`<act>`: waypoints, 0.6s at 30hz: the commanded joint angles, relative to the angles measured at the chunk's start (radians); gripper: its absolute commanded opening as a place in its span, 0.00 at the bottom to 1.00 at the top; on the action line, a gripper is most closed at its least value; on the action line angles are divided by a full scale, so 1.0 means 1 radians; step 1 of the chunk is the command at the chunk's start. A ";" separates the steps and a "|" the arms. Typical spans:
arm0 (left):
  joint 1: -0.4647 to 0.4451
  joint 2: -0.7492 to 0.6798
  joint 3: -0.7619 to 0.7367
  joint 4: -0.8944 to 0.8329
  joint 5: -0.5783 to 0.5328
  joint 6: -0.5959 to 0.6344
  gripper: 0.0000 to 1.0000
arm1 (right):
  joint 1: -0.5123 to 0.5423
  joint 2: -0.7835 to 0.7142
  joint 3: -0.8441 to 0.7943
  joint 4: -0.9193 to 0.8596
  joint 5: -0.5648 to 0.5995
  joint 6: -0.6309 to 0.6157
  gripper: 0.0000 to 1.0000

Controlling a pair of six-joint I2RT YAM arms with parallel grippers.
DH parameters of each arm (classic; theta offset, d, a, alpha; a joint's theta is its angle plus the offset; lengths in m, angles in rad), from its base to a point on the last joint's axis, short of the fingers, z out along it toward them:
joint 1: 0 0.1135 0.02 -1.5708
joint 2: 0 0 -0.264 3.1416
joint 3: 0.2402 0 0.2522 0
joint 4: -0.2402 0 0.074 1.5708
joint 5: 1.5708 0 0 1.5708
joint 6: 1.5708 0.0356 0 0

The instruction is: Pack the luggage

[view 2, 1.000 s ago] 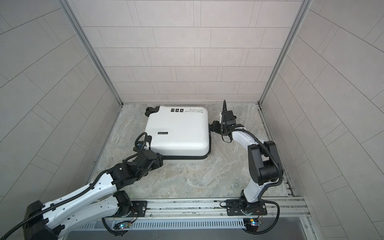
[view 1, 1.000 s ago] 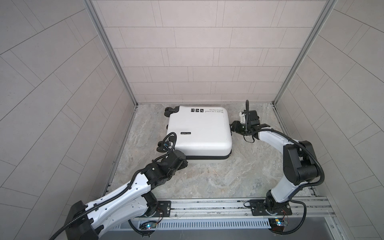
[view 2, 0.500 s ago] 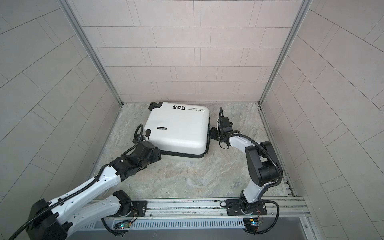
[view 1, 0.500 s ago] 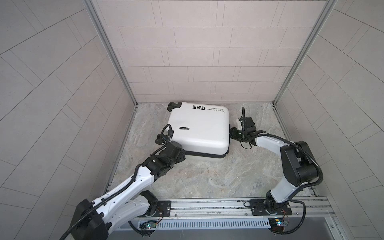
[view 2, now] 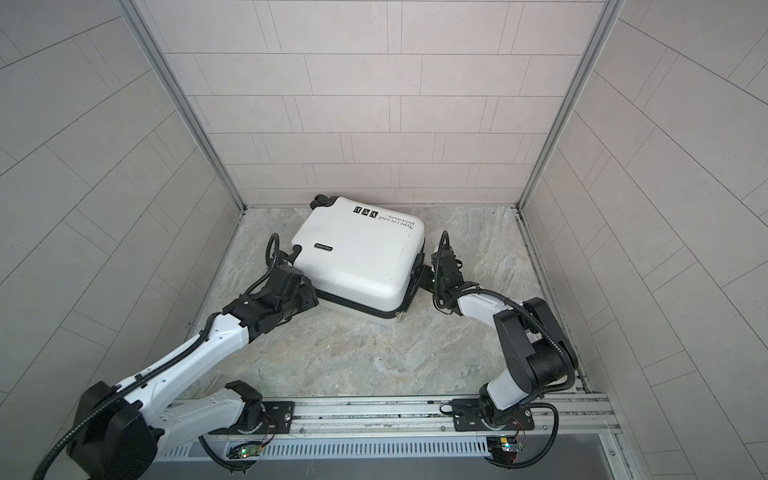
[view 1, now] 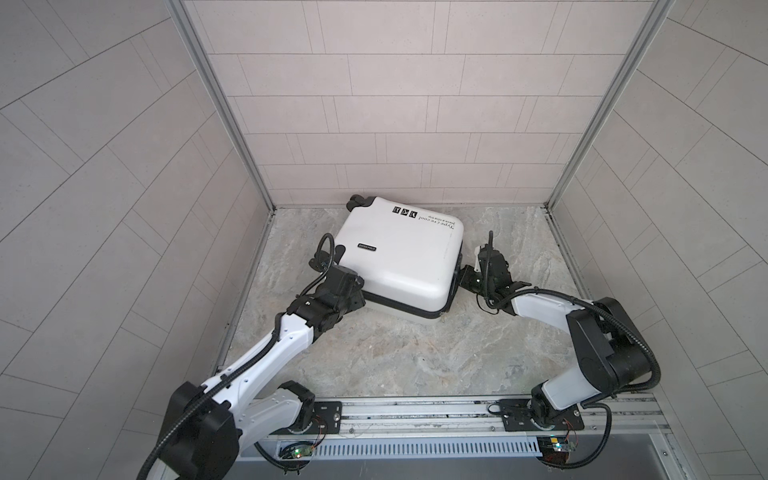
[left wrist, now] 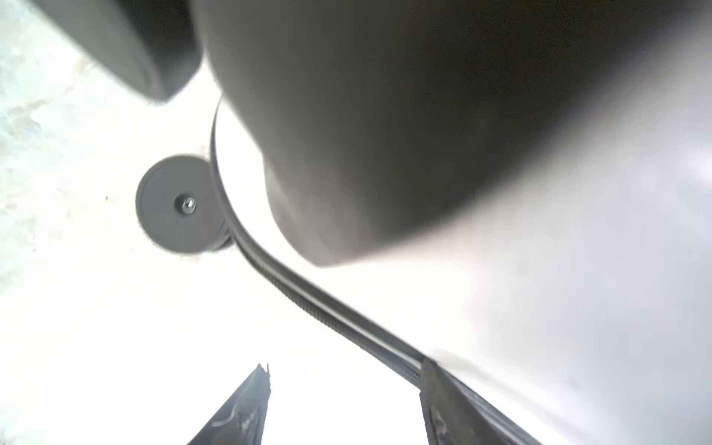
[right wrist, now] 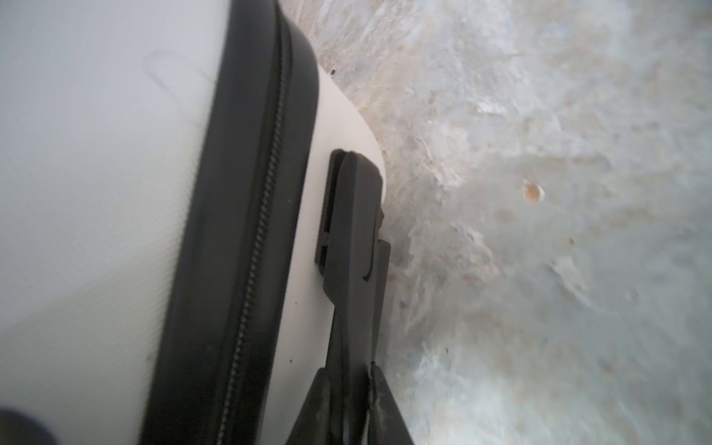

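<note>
The luggage (view 1: 399, 257) (view 2: 357, 257), a closed white hard-shell case with a black zipper band (right wrist: 239, 231), lies flat and skewed near the back wall in both top views. One black wheel (left wrist: 177, 204) shows in the left wrist view. My left gripper (view 1: 355, 291) (left wrist: 343, 370) is open at the case's near left corner, one finger against the zipper band (left wrist: 327, 308). My right gripper (view 1: 463, 276) (right wrist: 346, 370) is at the case's right side, shut on its black handle (right wrist: 354, 215).
Tiled walls close the stall on the left, back and right. The marbled floor (view 1: 395, 353) stretches between the case and the front metal rail (view 1: 415, 411), where both arm bases are mounted.
The luggage has turned and slid toward the back wall. My left arm has followed its near left corner. The right gripper has come nearer and closed on the handle.
</note>
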 commanded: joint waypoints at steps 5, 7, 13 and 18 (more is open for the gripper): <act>0.033 0.089 0.080 0.116 0.066 0.067 0.67 | 0.152 -0.160 -0.121 -0.045 0.105 0.103 0.14; 0.040 0.103 0.087 0.130 0.075 0.068 0.67 | 0.192 -0.205 -0.145 -0.064 0.154 0.120 0.14; 0.052 0.121 0.087 0.160 0.101 0.066 0.67 | 0.247 -0.354 -0.207 -0.170 0.262 0.144 0.44; 0.070 0.109 0.076 0.162 0.117 0.070 0.67 | 0.243 -0.503 -0.173 -0.373 0.327 0.037 0.68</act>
